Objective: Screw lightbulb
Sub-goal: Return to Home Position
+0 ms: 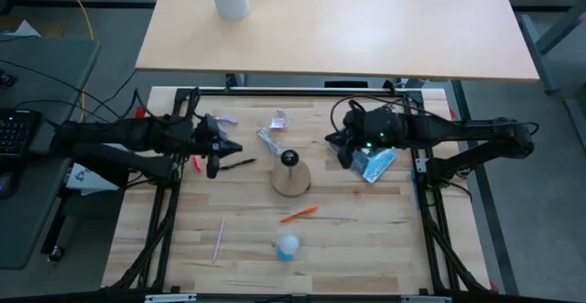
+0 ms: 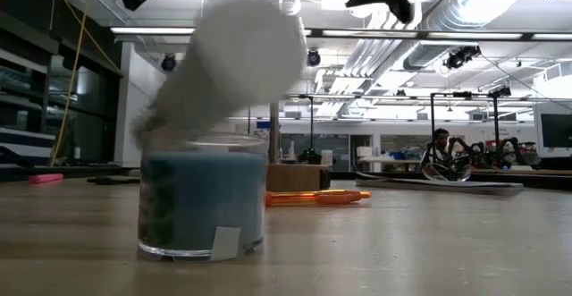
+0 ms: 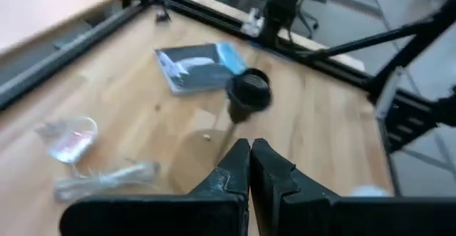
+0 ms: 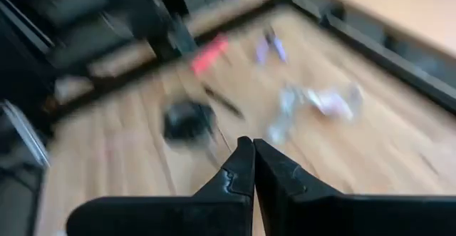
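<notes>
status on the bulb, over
Left gripper and right gripper shut, empty, either side of the lamp. Lightbulb out of it, lying on the blue jar. Orange pen between lamp and jar.
</notes>
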### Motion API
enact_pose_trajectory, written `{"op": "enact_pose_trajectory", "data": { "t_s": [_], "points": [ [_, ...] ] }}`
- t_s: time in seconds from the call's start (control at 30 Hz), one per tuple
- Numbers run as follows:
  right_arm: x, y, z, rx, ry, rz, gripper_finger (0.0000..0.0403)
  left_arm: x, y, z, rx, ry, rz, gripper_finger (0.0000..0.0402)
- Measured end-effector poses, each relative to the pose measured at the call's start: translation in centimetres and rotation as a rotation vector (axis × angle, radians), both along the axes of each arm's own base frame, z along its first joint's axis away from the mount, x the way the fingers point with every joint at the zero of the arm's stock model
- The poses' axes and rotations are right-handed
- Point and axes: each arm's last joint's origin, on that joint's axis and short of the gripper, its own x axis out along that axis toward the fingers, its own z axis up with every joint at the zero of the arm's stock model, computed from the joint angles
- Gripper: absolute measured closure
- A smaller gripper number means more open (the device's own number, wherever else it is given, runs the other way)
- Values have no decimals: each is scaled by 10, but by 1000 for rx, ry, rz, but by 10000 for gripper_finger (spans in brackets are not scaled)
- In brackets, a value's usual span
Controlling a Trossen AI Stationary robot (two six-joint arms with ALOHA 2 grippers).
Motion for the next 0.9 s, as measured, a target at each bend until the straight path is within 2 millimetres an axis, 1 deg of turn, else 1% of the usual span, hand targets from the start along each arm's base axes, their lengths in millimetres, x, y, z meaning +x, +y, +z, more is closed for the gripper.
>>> {"op": "enact_pose_trajectory", "data": {
  "t_s": [0.1, 0.2, 0.23, 0.33, 0.47, 0.53, 0.63, 0.73, 0.83, 0.9],
  "points": [
    [-15, 5, -6, 40, 121, 0, 403, -6, -10, -4, -44, 46, -40, 402],
    [-28, 17, -17, 85, 273, 0, 403, -6, -20, -7, -28, 79, -79, 402],
    [-30, 21, -18, 93, 290, -16, 403, -7, -22, -8, -17, 91, -82, 401],
    [-35, 33, -19, 101, 307, -59, 403, -8, -27, -9, 25, 97, -93, 401],
    [-35, 47, -20, 105, 258, -109, 403, -9, -30, -10, 40, 103, -104, 401],
    [-36, 51, -26, 130, 251, -121, 403, -10, -33, -10, 29, 104, -114, 402],
    [-38, 56, -40, 167, 286, -126, 403, -11, -39, -10, 11, 94, -135, 402],
    [-42, 62, -56, 210, 319, -118, 403, -8, -47, -18, -19, 19, -126, 402],
    [-42, 66, -65, 244, 309, -101, 403, 0, -57, -34, -52, -129, -125, 401],
    [-42, 67, -68, 254, 284, -91, 403, 7, -62, -51, -67, -228, -128, 402]
  ]
}}
